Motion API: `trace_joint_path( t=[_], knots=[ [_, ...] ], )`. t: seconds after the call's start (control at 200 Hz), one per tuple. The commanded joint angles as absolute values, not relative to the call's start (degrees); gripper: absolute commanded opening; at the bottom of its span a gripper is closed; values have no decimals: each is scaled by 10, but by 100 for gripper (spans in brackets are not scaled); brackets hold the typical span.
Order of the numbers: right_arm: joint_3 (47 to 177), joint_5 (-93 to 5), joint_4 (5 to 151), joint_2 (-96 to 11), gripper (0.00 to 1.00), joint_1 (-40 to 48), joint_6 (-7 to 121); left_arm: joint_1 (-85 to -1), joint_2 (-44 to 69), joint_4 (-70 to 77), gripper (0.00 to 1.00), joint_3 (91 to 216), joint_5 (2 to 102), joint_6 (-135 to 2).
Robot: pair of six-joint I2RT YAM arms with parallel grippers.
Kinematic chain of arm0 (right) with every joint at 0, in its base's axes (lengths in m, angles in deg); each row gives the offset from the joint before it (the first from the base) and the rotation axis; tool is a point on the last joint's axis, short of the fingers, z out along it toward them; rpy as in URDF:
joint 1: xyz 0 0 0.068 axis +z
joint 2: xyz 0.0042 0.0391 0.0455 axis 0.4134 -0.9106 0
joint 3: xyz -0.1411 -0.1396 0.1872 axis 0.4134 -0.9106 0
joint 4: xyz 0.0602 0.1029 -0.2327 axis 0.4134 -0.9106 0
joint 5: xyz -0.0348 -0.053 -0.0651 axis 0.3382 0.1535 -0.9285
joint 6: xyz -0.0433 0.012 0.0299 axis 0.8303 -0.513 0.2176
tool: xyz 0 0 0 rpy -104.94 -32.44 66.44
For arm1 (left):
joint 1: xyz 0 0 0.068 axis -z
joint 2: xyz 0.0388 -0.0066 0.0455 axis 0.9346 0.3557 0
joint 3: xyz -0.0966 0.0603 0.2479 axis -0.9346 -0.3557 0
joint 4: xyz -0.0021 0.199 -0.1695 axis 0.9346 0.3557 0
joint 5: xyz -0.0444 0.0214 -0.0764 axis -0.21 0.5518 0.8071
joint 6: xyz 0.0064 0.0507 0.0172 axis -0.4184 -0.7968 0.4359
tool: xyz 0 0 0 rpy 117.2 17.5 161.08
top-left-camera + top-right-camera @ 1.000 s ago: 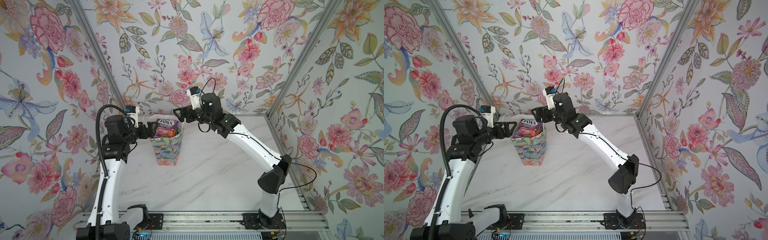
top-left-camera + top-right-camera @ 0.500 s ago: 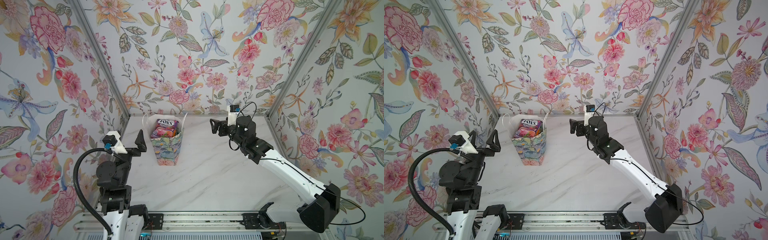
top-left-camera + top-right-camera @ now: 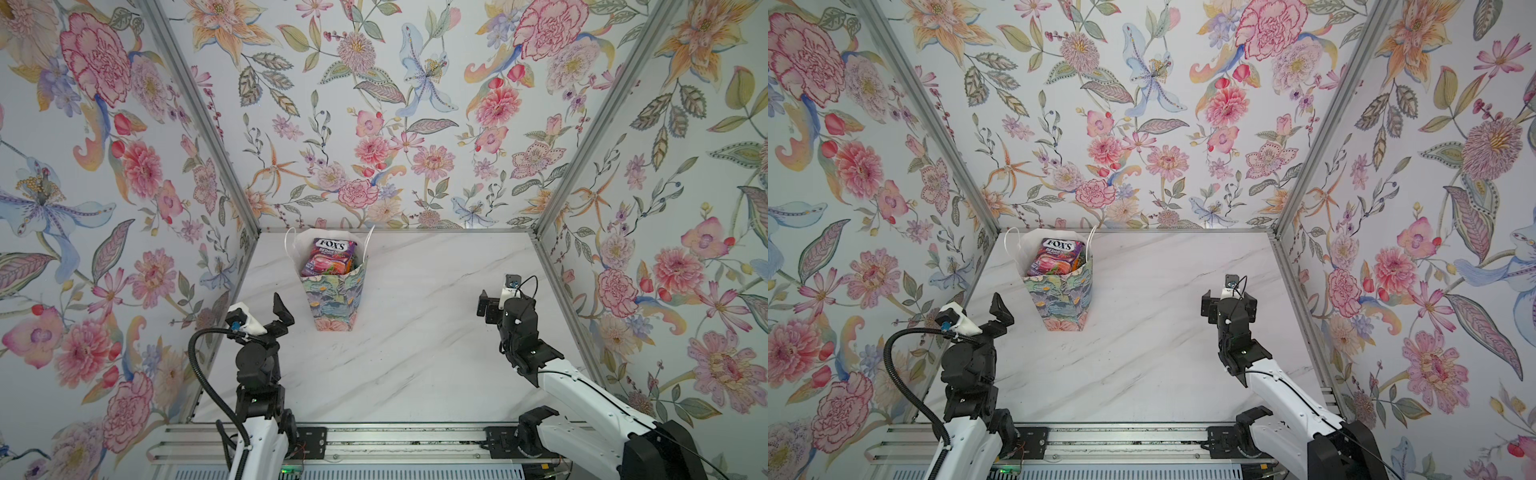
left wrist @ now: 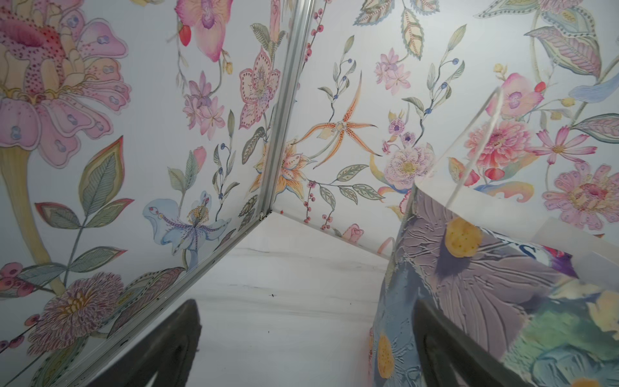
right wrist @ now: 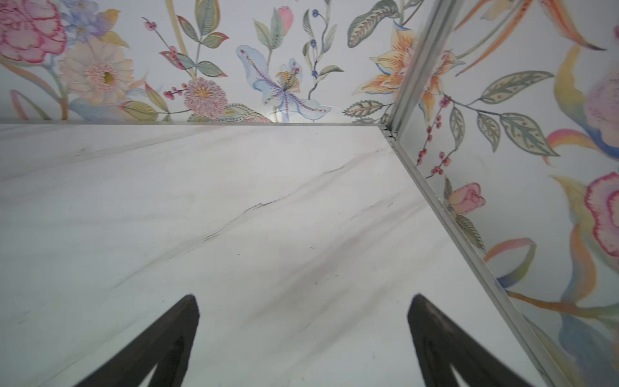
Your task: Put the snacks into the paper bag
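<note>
While the tall paper gift bag with its blue, green and purple painted floral print stands upright left of centre on the white marble-veined worktop, its base keeps clear of both the floral rear wall and the left edge. A glossy purple FOX'S candy packet lies on top inside the bag, rising above the front lip. What lies under it is mostly hidden.

The left end effector hangs between the bag and the worktop's left edge, its black fingers spread wide and holding nothing. In both top views a narrow gap separates the nearer finger from the bag's side. The left wrist view shows bare worktop ahead between the fingers, running to the aluminium corner post.

The right end effector is likewise fully spread and empty. It is close to the floral right side wall and well apart from the bag. Between the two arms the worktop lies open from the bag's base to the front edge. The right wrist view shows open marble up to the rear right corner.
</note>
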State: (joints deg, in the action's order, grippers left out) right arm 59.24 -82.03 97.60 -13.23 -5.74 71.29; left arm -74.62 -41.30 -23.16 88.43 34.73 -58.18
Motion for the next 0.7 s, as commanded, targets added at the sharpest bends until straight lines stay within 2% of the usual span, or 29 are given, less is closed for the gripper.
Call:
trace_joint_path(
  t=[0.0,0.23,0.35,0.39,0.53,0.616,0.696],
  knots=[
    [544,-831,1132,-174,99,-96,755,-745,-361,-348,99,844,293,-601],
    [513,-794,1362,-326,99,-139,809,-743,-227,-493,99,801,285,-647],
    [500,-730,1436,-394,99,-146,821,-720,-131,-597,99,783,282,-687],
    [487,-735,1486,-410,99,-143,830,-711,-100,-629,99,782,283,-697],
    [472,-683,1481,-394,99,-152,829,-699,-24,-712,99,792,306,-706],
    [477,-670,1465,-390,99,-159,824,-694,0,-703,99,815,335,-719],
    [482,-633,1450,-389,99,-174,817,-685,20,-705,99,832,322,-744]
  ],
)
